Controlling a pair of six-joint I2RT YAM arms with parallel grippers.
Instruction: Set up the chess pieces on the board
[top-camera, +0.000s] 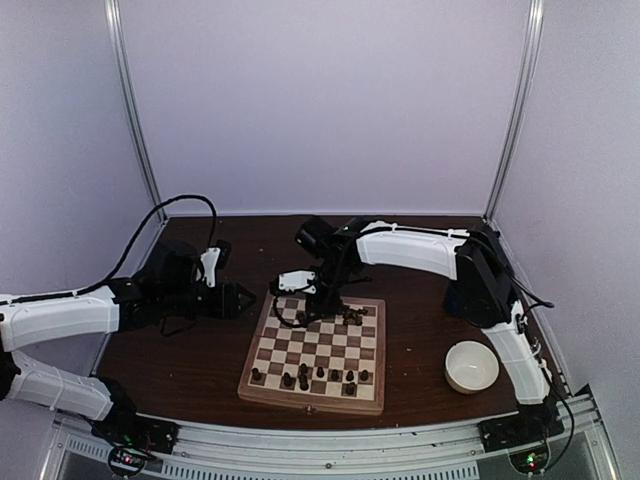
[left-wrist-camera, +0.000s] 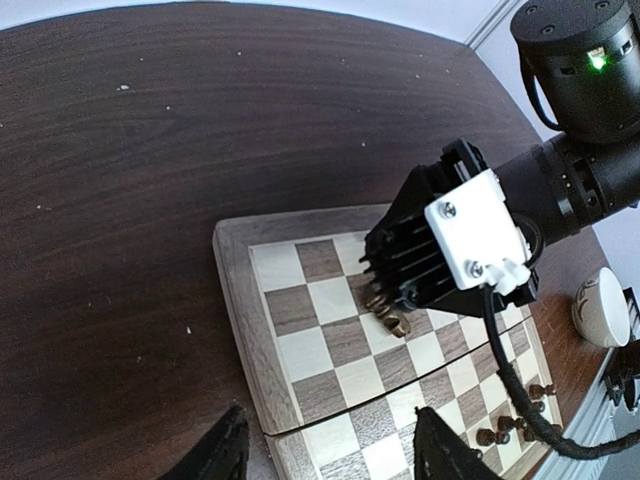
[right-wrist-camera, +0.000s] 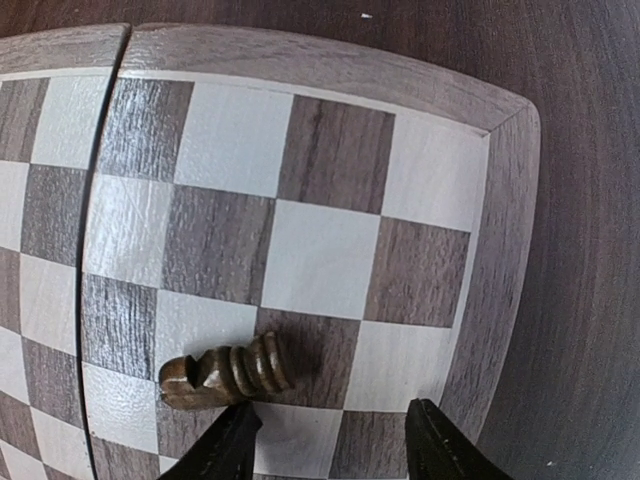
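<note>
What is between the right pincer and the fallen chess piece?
Nothing. The right wrist view shows only bare squares of the board between the right pincer and the toppled chess piece.

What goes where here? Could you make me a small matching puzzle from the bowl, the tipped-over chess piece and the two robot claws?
Things:
1. white bowl
2. toppled chess piece
3. left gripper
4. right gripper

Places and states:
A. open, above the board near a corner
B. lying on its side on the board
C. standing on the tabletop, right of the board
D. open, above the tabletop, left of the board

Pairs: 1-C, 2-B, 3-D, 4-A
</note>
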